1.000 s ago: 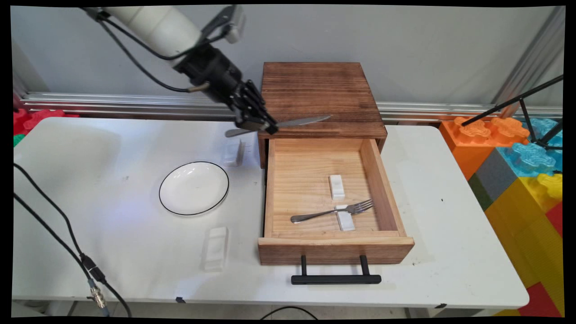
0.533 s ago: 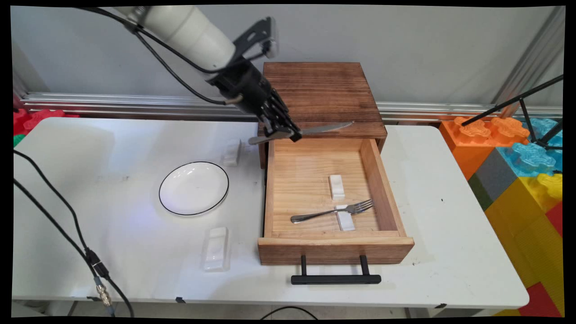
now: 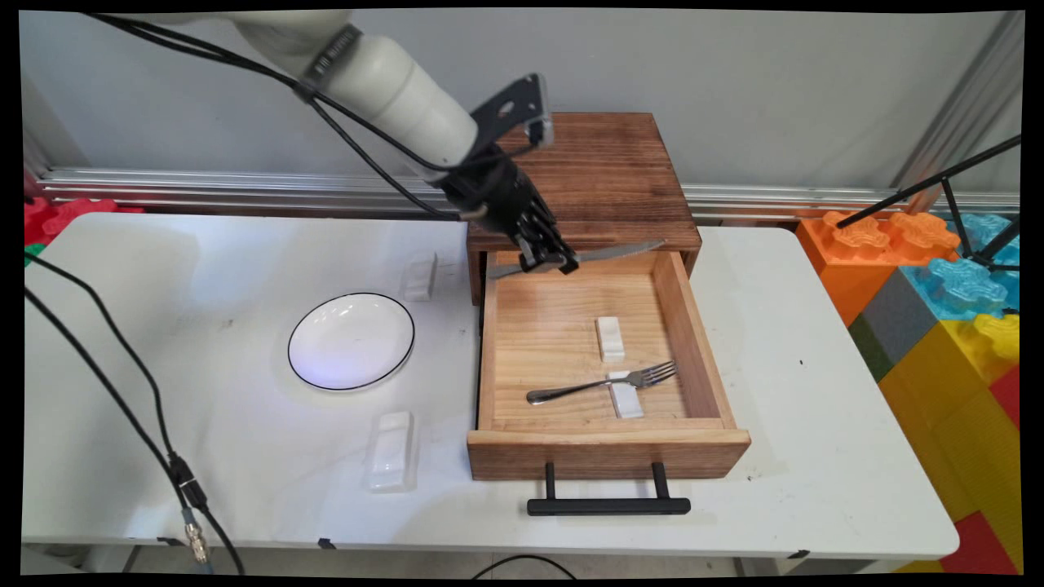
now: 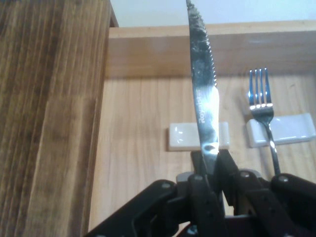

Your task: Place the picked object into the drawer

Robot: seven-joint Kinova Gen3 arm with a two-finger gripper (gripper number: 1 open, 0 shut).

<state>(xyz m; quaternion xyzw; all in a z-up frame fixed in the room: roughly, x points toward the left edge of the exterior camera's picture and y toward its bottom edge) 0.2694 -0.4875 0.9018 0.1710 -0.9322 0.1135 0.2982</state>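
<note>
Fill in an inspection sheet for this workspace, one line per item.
Surface: white table, scuffed.
Job's things: open wooden drawer of dark wooden cabinet; silver fork on one white cutlery rest, second rest bare.
Clutter: black-rimmed white plate; two white rests on the table.
Grippers: black claw shut on silver knife over the drawer's back.
Cables: black cables hang at left.
Surroundings: grey wall; coloured foam blocks.
</note>
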